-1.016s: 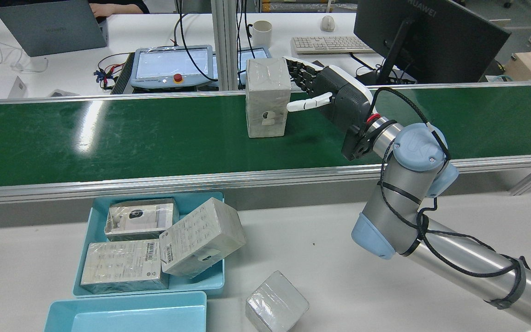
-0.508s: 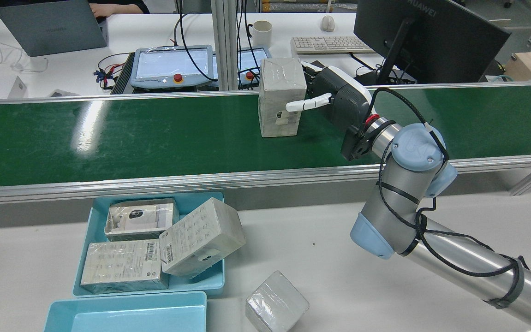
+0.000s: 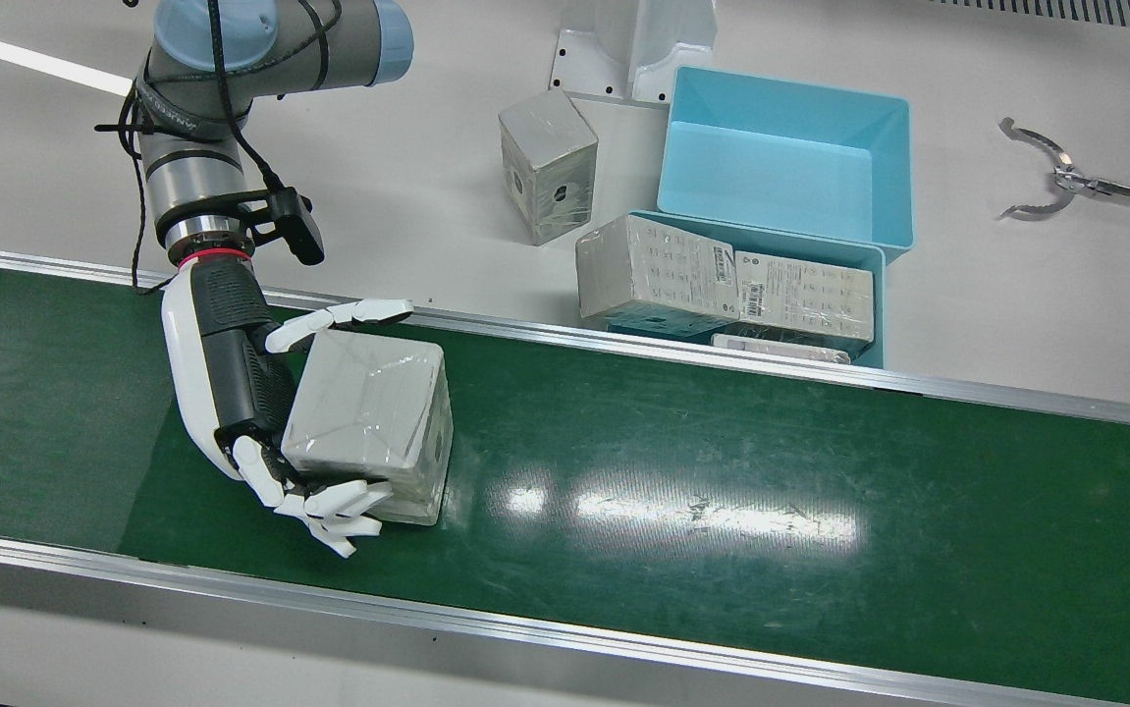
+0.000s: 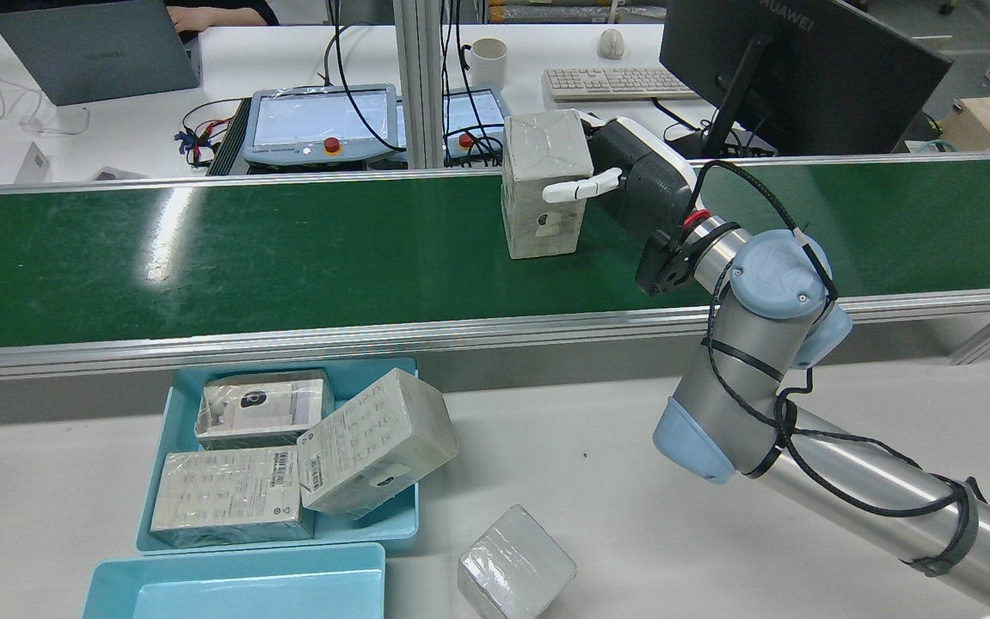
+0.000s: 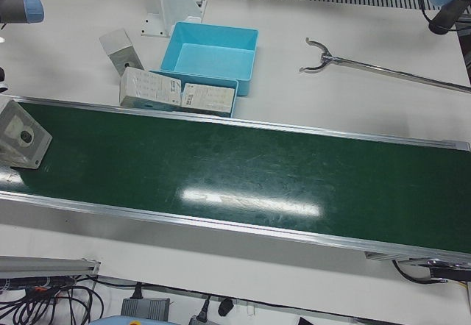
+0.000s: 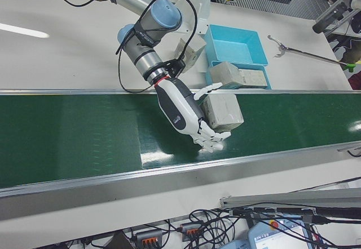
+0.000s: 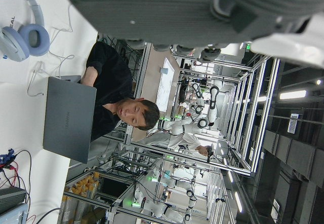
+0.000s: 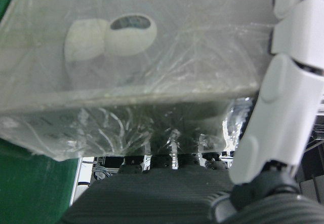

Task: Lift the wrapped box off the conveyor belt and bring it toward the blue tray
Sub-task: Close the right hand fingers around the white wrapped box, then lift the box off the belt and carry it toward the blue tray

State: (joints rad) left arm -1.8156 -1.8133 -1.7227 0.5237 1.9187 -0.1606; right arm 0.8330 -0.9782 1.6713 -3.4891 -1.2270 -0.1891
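My right hand (image 3: 260,412) is still closing around the box (image 3: 368,422), box upright on the belt (image 3: 722,471). Tray (image 3: 790,157) well apart, across the near rail. Left hand's state: open and empty.

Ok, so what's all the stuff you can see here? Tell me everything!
conveyor belt: one, green, runs across the middle
wrapped box: one, grey, on the belt
blue trays: two, on the white table; one empty, one with boxes
boxes in tray: three, grey-white
loose box: one, grey, on the table beside the trays
grabber tool: one, metal, on the table
monitor, keyboard, mug, laptop: one each, desk beyond the belt
person: one, behind the laptop
right hand: white and black, fingers around the wrapped box
left hand: dark palm, fingertips and white thumb show
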